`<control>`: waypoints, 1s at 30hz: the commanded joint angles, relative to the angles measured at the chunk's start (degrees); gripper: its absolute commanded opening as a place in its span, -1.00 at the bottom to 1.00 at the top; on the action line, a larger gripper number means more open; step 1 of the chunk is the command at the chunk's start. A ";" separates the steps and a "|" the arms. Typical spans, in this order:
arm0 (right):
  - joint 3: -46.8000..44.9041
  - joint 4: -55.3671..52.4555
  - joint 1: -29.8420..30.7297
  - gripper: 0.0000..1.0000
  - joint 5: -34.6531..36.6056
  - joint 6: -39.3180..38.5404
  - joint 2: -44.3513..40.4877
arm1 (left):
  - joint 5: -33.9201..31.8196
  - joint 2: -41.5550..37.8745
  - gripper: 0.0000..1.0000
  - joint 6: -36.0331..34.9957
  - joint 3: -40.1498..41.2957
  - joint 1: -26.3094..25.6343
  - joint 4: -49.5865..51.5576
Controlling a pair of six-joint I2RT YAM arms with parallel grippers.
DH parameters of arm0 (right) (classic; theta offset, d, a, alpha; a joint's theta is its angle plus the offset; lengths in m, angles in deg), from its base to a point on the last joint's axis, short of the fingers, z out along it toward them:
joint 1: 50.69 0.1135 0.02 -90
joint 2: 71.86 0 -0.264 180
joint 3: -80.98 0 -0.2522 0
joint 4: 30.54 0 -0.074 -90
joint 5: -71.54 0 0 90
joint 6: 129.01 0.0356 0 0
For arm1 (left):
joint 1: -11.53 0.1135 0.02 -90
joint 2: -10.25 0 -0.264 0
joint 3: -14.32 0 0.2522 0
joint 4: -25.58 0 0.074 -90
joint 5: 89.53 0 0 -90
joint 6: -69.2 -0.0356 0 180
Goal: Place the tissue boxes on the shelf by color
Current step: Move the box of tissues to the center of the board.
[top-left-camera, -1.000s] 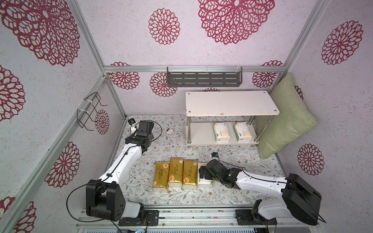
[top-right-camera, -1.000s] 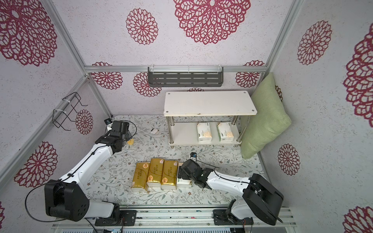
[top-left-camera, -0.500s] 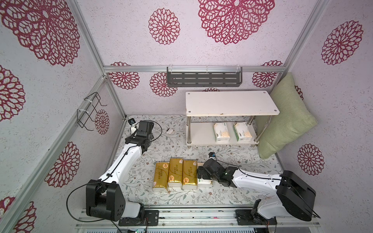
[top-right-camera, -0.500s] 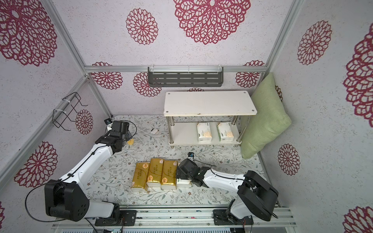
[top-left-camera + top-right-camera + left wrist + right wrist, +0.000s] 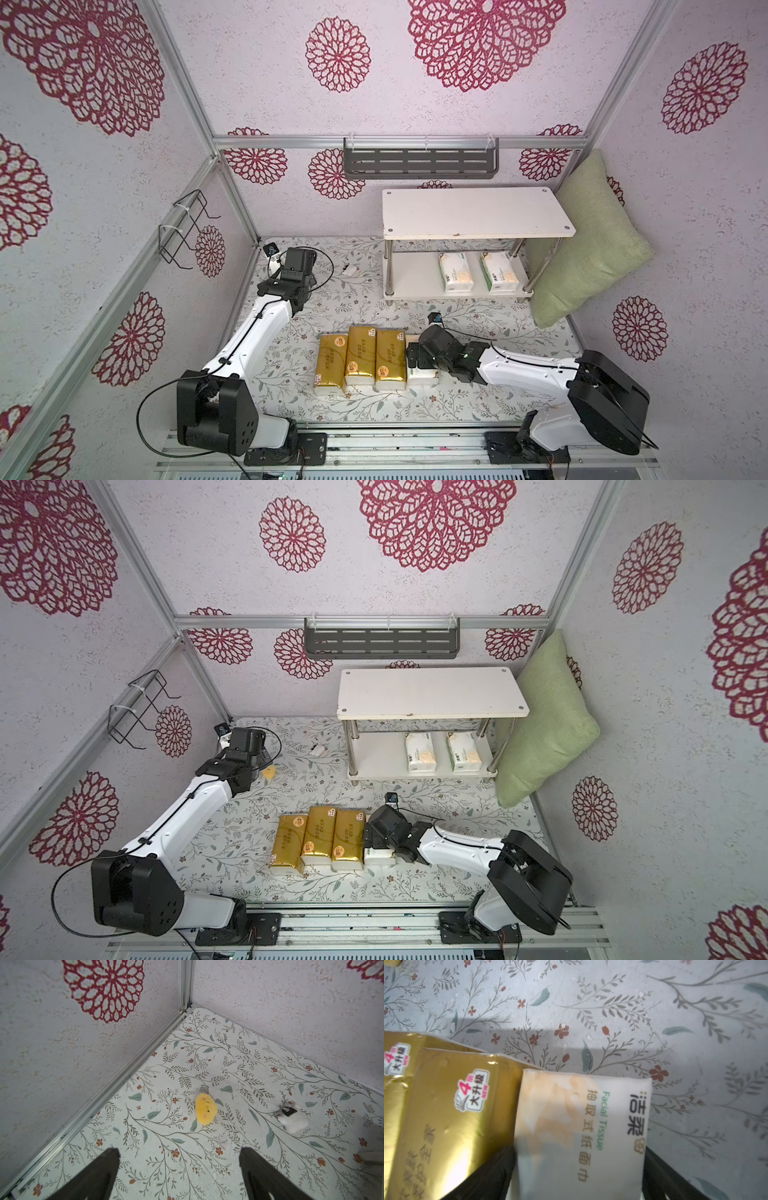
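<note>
Three gold tissue boxes (image 5: pixel 360 353) lie side by side on the floral table in both top views. A white tissue box (image 5: pixel 581 1126) with green-orange print lies against the rightmost gold one (image 5: pixel 452 1118). My right gripper (image 5: pixel 578 1151) straddles this white box with a finger at each long side, and the box still rests on the table. Two more white tissue boxes (image 5: pixel 455 272) sit on the lower board of the shelf (image 5: pixel 411 278). The shelf's top board (image 5: pixel 473 212) is bare. My left gripper (image 5: pixel 178 1150) hangs open over the table near the back left corner, holding nothing.
A green pillow (image 5: pixel 590 249) leans against the shelf's right end. A small yellow toy (image 5: pixel 205 1110) and a small white object (image 5: pixel 293 1121) lie near the left gripper. A grey slotted rack (image 5: pixel 419 160) hangs on the back wall and a black wire rack (image 5: pixel 187 228) on the left wall.
My right gripper has barely moved over the white tissue box and its jaws are still wide open at the box's sides. The left arm has not moved.
</note>
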 commanded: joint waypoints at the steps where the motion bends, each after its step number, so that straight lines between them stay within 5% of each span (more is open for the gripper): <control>1: -0.65 -1.55 -2.15 0.90 -0.93 -4.08 -2.87 | 0.26 0.53 0.95 -0.51 -2.02 -0.57 -0.68; 21: -3.24 -2.07 -16.21 0.90 -9.16 -20.65 -5.18 | 0.43 0.37 0.95 -0.69 -3.35 -0.61 -0.13; 30: 0.62 -3.61 -18.03 0.98 -8.14 -25.51 -3.01 | -0.19 -0.46 0.95 -0.58 -3.44 -0.70 0.82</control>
